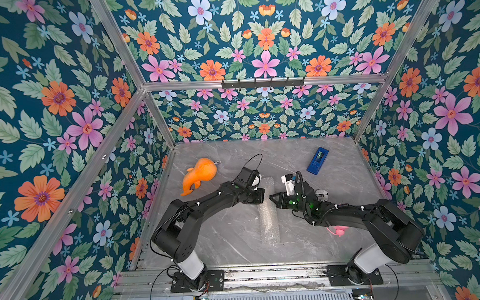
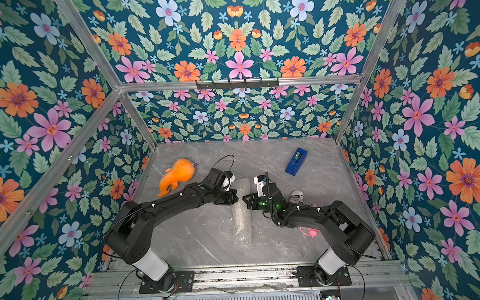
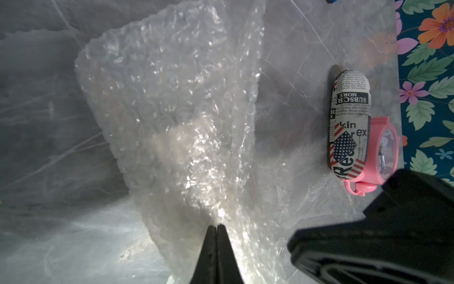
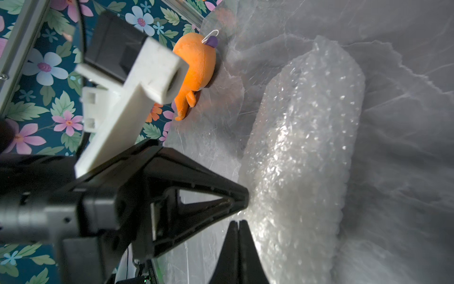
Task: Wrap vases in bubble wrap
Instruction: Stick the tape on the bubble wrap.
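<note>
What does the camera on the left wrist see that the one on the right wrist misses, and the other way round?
Only the left wrist view shows a newspaper-print case with a pink plastic item beside it. Only the right wrist view shows the orange plush toy and the white camera mount on the left arm. Both show the rolled bubble wrap lying on the marble table. Each also shows its own gripper shut by the wrap: left gripper, right gripper. No vase can be made out in either.
</note>
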`<state>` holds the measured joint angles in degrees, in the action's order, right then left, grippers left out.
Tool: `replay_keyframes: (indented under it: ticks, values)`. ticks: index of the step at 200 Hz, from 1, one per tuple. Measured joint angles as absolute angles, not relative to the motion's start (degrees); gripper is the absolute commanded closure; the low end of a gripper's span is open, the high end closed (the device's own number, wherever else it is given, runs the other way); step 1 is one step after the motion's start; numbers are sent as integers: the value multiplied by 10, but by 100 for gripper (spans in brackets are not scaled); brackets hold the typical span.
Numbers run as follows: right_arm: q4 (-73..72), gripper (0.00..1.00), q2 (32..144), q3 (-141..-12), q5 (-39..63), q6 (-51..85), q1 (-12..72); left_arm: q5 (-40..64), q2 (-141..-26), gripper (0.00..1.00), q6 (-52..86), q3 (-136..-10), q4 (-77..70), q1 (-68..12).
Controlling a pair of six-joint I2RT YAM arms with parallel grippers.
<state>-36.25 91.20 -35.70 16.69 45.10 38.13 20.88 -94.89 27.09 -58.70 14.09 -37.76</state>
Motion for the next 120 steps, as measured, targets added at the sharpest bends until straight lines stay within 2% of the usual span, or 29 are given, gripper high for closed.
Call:
replay_keyframes:
  ticks: [120]
  values:
    - [-498,98,1023,-352,184,493,367,194,-952,100,269,-583,136,-378]
